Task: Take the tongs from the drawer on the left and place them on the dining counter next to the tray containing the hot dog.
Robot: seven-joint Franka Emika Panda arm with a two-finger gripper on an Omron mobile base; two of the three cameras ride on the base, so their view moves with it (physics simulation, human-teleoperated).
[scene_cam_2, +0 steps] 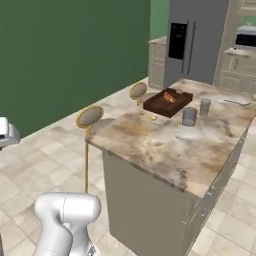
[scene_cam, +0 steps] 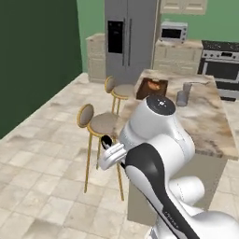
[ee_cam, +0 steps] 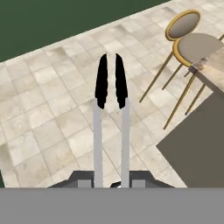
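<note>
Tongs (ee_cam: 111,127) are being held by the gripper (ee_cam: 112,183), with the two thin silver arms clamped between the fingers and sticking straight out ahead, black tips at the far end. In the hand view they're being carried out over the beige tiled floor (ee_cam: 48,109), not touching anything, with a gold-legged stool (ee_cam: 192,43) off to the side and a corner of the dining counter (ee_cam: 210,70) poking in next to it.

From the left base camera the gripper (scene_cam: 108,148) is being kept low beside the arm's big white elbow, close to the nearer stool (scene_cam: 95,122), with a bit of black showing at its front. A second stool (scene_cam: 119,89) is sitting further along the same side of the counter.

On the dining counter (scene_cam_2: 165,145) the dark brown tray (scene_cam_2: 168,102) is being seen toward the far end, near the edge on the stool side, with the little orange hot dog (scene_cam_2: 170,97) lying in it. Two grey cups (scene_cam_2: 189,116) are standing just beside the tray, further in on the marble top. The tongs are being kept well apart from the tray, off the counter altogether. A grey fridge (scene_cam: 130,39) is being shown against the back wall.
</note>
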